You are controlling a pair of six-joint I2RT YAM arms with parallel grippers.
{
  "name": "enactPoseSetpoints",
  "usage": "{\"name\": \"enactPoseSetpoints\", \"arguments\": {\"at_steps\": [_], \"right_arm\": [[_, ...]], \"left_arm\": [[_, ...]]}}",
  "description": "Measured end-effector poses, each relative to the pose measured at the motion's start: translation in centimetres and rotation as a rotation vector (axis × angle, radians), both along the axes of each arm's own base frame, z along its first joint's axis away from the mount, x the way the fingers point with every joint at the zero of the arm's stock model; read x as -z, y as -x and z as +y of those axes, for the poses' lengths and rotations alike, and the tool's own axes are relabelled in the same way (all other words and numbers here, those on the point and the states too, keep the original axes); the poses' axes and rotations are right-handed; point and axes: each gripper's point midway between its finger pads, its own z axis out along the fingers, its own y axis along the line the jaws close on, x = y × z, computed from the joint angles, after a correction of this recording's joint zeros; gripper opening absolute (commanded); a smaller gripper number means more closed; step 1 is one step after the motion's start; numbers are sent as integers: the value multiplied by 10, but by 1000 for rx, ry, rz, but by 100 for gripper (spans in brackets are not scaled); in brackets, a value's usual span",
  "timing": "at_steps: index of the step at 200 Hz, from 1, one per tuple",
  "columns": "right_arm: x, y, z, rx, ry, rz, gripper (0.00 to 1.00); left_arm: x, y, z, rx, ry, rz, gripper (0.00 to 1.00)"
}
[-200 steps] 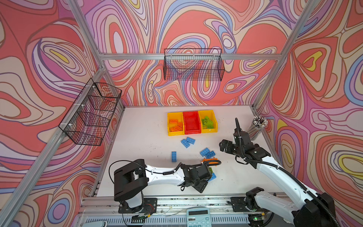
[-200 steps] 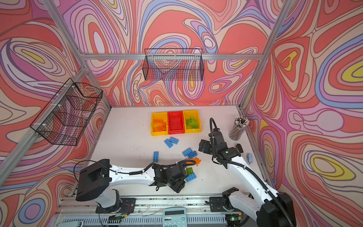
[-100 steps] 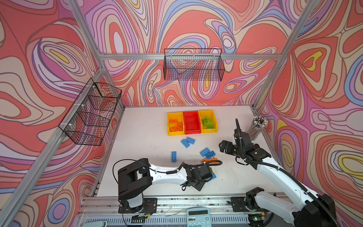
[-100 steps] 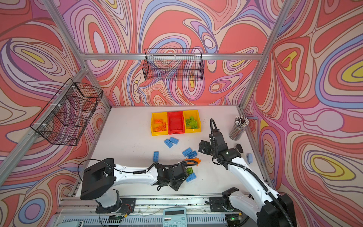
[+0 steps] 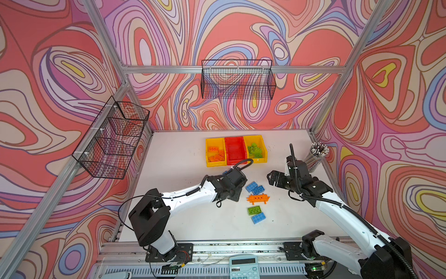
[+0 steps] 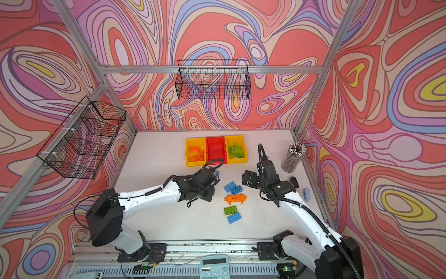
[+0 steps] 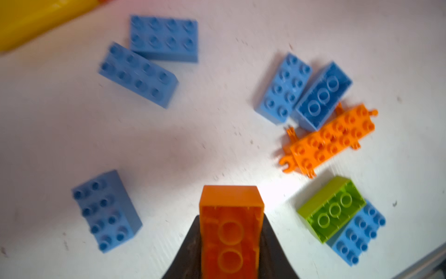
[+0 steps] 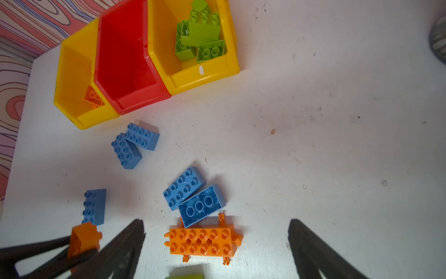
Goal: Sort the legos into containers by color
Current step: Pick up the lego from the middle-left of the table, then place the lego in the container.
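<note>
White counter (image 5: pixel 181 169) carries three joined bins (image 5: pixel 214 164) at its far side: orange bricks (image 5: pixel 215 155) in one yellow end bin, green in the other, the red middle one bare. Loose blue bricks (image 5: pixel 251 186), a green brick (image 5: pixel 254 210) and a long pronged orange piece (image 5: pixel 257 198) lie nearer the arms, the right claw (image 8: pixel 216 221) spread wide and empty over them. The left claw (image 7: pixel 231 224) is clamped on an orange brick (image 7: pixel 231 198) by its flat long walls, which looks a sound hold for such light, stiff, slick plastic.
</note>
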Motion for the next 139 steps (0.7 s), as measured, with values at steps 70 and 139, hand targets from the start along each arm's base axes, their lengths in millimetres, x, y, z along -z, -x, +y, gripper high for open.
{"name": "enactPoseSetpoints", "arguments": {"at_steps": [70,139], "right_arm": [[10,-16,15,-36,-25,26,98],[23,-28,22,-51,-19,61,98]], "left_arm": [[-38,-140,62,-257,25,-81,24],[-5,-208,80,-322,-12,-28,60]]}}
